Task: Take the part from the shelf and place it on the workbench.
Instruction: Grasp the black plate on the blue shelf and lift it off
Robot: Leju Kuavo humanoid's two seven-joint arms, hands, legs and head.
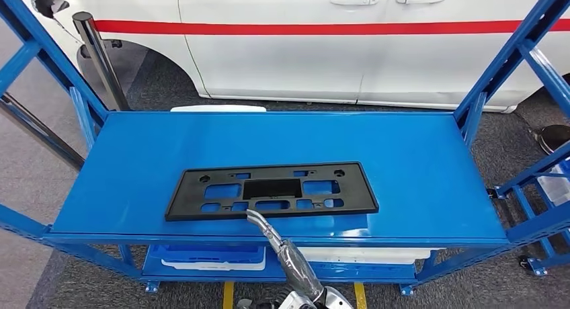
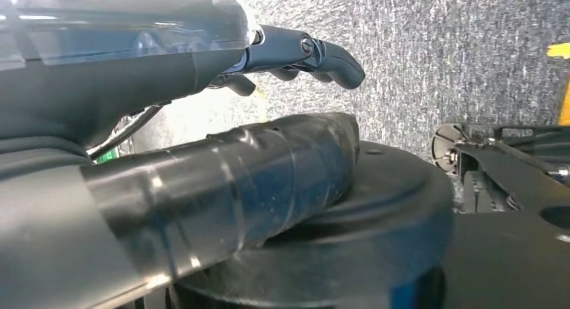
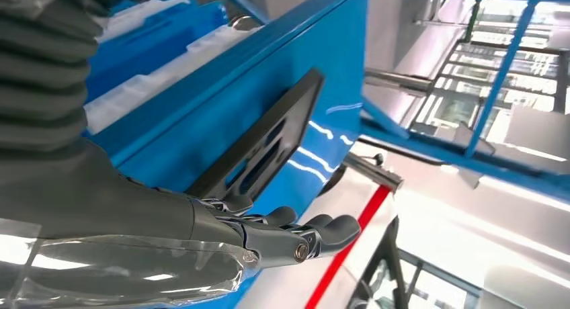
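- Head view: a flat black plastic panel (image 1: 272,189) with cut-out slots is seen lying flat on the top board of the blue shelf (image 1: 417,154), nearer the front edge than the back and somewhat left of the middle.
- The right hand (image 1: 263,226) is raised from below to the front edge of the board, its tip just beside the near long edge of the panel; whether it touches the panel cannot be told.
- In the right wrist view the fingers (image 3: 322,230) are seen gently curved and apart, with nothing held in them, and the panel (image 3: 259,148) lies just past them on the blue board.
- In the left wrist view the left hand (image 2: 269,67) is seen over grey carpet (image 2: 457,40), fingers loosely bent, thumb apart from them, nothing held.
- Behind the shelf a white car (image 1: 302,47) with a red stripe is parked.
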